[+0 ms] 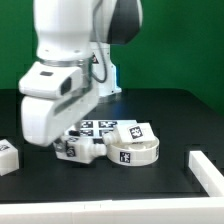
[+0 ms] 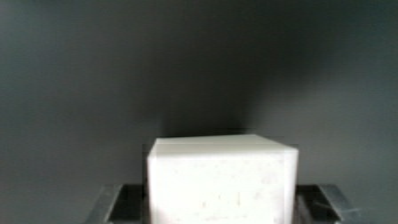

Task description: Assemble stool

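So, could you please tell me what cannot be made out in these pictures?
Wrist view: the white block is blurred and cut by the bottom edge.
Exterior view: the arm hides the tool's tips and part of the marker board.
Exterior view: the white part is cut by the right edge; the leg by the left.

The round tagged white seat (image 1: 137, 153) is lying flat; a block leg (image 1: 8, 157) is resting at its nine o'clock, another leg (image 1: 209, 172) at twelve.
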You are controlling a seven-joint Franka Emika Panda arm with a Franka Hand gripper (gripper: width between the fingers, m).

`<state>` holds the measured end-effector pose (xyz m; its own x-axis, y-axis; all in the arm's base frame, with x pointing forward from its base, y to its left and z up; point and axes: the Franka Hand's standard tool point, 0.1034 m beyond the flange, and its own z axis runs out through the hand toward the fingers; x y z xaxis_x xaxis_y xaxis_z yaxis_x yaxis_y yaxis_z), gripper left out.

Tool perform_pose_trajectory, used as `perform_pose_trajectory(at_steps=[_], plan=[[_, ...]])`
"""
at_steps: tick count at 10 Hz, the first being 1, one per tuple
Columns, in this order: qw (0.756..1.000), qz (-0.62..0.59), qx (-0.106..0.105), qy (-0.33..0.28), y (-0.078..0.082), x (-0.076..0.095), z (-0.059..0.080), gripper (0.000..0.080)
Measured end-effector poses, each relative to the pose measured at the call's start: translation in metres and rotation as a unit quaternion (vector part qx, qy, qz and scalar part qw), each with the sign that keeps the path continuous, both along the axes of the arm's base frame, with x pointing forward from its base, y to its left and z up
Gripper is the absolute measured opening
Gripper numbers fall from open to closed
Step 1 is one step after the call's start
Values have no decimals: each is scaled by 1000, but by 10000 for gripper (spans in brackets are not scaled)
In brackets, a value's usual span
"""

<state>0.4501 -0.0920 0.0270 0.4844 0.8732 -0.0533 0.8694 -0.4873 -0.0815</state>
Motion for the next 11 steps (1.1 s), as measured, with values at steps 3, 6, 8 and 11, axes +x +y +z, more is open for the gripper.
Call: perform_pose_trajectory(at_steps=[3,6,8,11], plan=[[1000,-22,-4,4,-26,-39,-10,333],[1000,-21,-4,3,-25,-38,-10,401],[999,-30,-6,11,-20,-36,-6,571],[999,-22,-29,-22,33,-4,50,645]])
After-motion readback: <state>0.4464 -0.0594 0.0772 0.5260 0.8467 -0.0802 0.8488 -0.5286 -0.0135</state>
